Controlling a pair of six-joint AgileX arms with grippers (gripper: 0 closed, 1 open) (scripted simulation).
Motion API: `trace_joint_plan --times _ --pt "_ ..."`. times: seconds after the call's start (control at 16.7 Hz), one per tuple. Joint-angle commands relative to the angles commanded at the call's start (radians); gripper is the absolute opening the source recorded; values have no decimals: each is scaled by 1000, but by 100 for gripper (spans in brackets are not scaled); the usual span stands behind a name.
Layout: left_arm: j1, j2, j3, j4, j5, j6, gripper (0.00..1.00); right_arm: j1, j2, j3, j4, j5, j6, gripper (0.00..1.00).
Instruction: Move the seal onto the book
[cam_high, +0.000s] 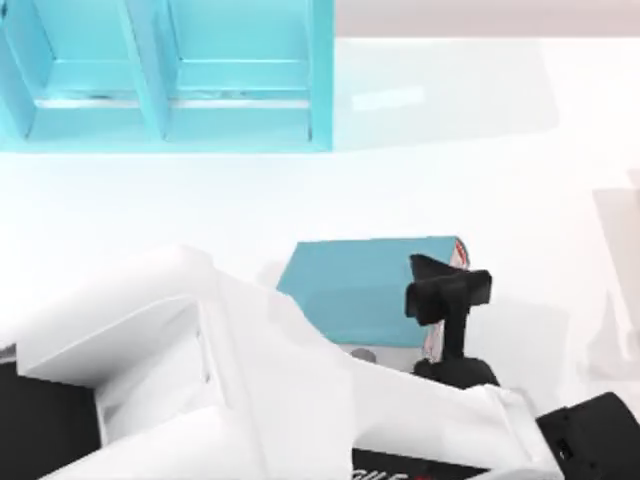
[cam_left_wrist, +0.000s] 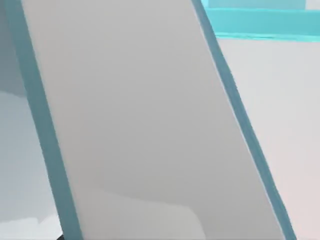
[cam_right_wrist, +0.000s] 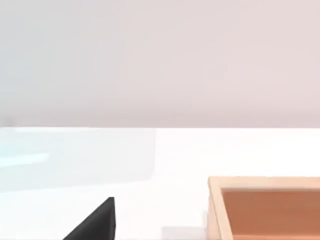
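My left gripper (cam_high: 449, 292) hung over the right end of the teal book (cam_high: 365, 290), which was tipped up on its side in the middle of the table (cam_high: 150, 210). I could not tell if its pincer was apart or together. I could not spot the seal; maybe it hid under the gripper. I think the seal is small, light and hard, with a slippery round knob, so I'd hold its blocky base. My right gripper (cam_right_wrist: 95, 225) was parked by a wooden box (cam_right_wrist: 215, 210).

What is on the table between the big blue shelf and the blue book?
Nothing. In the top view, only bare white table lies between the shelf and the book.
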Motion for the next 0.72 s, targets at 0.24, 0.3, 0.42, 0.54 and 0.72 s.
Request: trace_joint_plan --times 0.24,0.3,0.42,0.54,0.72 --pt "-98 44 75 -340 18 -333 100 0 0 0 0 0 0 100" --pt "-124 56 93 -440 24 -427 100 0 0 0 0 0 0 100" --pt "-174 81 126 -642 37 -611 100 0 0 0 0 0 0 100" --pt "-220 103 155 -824 51 -776 100 0 0 0 0 0 0 100" --pt "-274 128 188 -1024 69 -965 100 0 0 0 0 0 0 100"
